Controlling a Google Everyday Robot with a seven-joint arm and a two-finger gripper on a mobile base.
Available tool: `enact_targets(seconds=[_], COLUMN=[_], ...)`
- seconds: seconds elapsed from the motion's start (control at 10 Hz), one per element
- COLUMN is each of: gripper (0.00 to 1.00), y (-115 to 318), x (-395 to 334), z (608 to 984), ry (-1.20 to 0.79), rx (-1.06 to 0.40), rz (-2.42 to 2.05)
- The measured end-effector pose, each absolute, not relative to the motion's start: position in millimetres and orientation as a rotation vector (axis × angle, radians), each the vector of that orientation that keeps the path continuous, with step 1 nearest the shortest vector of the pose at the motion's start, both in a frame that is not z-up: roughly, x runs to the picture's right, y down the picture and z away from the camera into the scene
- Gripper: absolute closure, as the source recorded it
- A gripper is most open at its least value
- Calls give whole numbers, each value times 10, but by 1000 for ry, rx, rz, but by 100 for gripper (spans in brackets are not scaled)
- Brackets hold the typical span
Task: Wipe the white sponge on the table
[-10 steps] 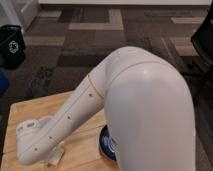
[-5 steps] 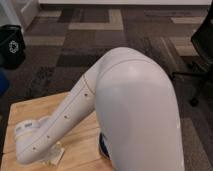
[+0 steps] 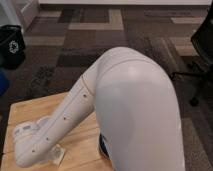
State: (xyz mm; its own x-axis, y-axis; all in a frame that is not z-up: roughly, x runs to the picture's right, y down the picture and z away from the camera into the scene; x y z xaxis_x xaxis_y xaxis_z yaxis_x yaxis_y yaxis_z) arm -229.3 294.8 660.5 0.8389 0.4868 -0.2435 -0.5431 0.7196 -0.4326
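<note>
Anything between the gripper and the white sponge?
Nothing visible does. The gripper is hidden under the arm at the table's near-left corner; a pale pad, likely the white sponge, peeks out right beside it.

place: we read it as an office or lab space
floor: grey-brown patterned carpet tiles [image 3: 100,40], office type
chair: black swivel chair [image 3: 204,42] at right edge
bin: black recycling bin [image 3: 12,47] at left
table: wooden table [image 3: 35,107] under a white robot arm [image 3: 65,120]
gripper: we place the gripper [image 3: 55,155] at the arm's low-left end, over the table
</note>
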Motion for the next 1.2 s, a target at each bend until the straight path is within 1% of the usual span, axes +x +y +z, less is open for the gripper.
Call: enact_targets(seconds=[0.3,0.4,0.7,0.8,1.0,1.1,1.2], gripper=[100,100,100,100,100,100,100], y=[3045,3158,3391,3450,3387,3184,3054], x=[-2010,-1966,-2125,-2393,-2749,-3020,-3142], z=[6492,6418,6257,6166,6044,5902,5822], ry=[156,165,145,99,34,-25,-52], rx=[-498,-506,-542,-561,-552,-512,-486], rz=[626,638,617,562,471,399,364])
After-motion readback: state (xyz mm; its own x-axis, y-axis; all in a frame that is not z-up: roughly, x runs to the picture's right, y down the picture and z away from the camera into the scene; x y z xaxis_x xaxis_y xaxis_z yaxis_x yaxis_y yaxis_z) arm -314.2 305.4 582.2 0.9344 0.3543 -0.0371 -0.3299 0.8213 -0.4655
